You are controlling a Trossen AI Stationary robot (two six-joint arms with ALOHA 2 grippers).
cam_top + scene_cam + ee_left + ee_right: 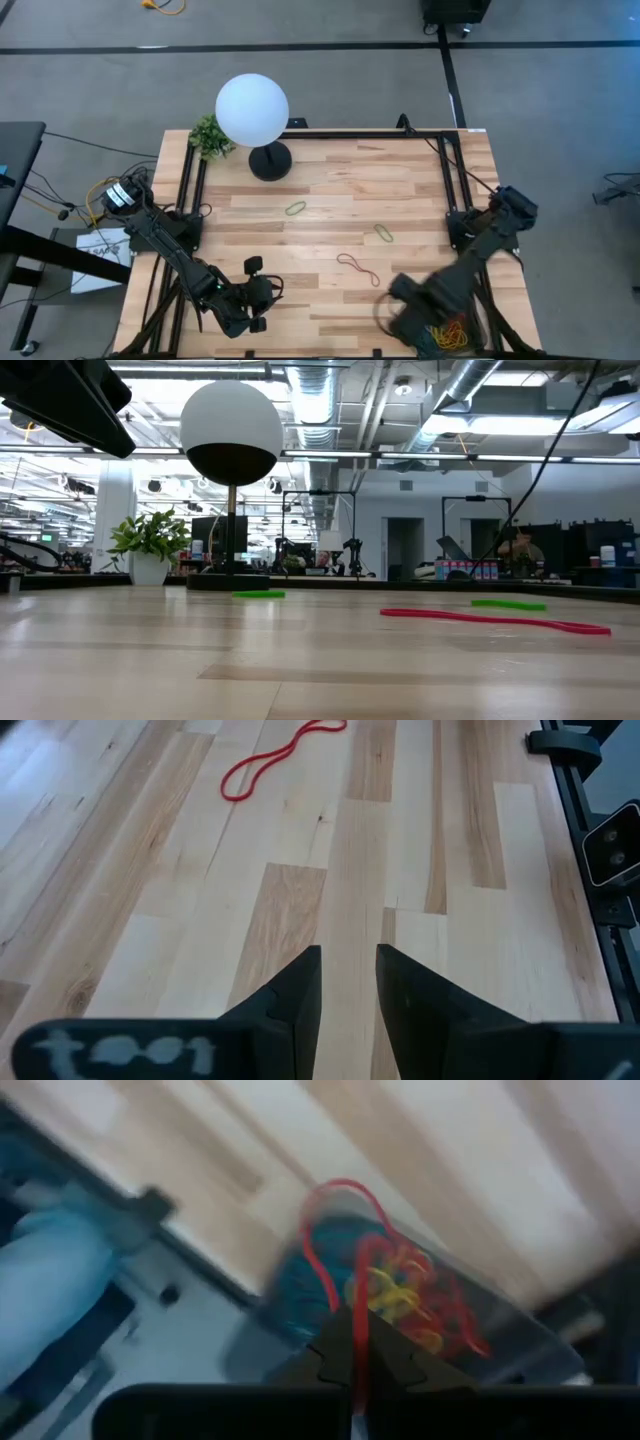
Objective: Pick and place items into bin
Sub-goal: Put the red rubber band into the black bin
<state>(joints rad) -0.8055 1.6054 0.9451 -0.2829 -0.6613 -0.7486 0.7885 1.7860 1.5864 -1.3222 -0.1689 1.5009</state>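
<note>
Your right end effector (357, 1342) is pinched together on a red band (335, 1230), hanging over the bin (447, 335) of bands directly below it. Your left end effector (348, 982) waits slightly apart, empty, another red band (275, 760) lying on the table (150, 920) well ahead.

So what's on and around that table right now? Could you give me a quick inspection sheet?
Surface: light wooden plank table, black-framed.
Job's things: two green rubber-band loops and one twisted red rubber-band loop lie loose; see-through grey bin holds blue, red, yellow and orange loops.
Clutter: white globe lamp on black base; small green potted plant.
Grippers: left gripper fingers apart, empty, above bare wood; right gripper shut on a red loop over the bin.
Cables: black cables across the floor.
Surroundings: grey floor; open office behind.
</note>
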